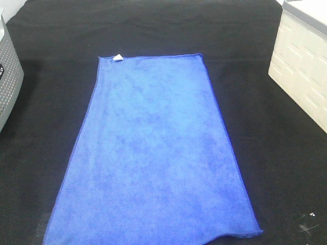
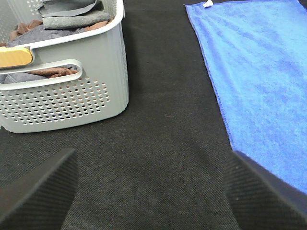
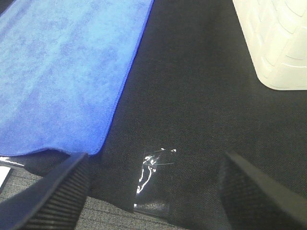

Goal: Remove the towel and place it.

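both grippers are absent from the high view, where the towel [image 1: 153,153] lies flat on the black cloth [image 1: 51,132]. left gripper [image 2: 151,184] hangs spread and empty between grey basket [image 2: 72,91] and towel edge. right gripper [image 3: 148,184], likewise parted, hovers off the near corner; pinching that hem looks cleanest.

The towel [image 1: 153,153] lies flat on the cloth [image 1: 255,168] in the middle. A basket [image 1: 7,76] stands left, a box [image 1: 301,66] right.
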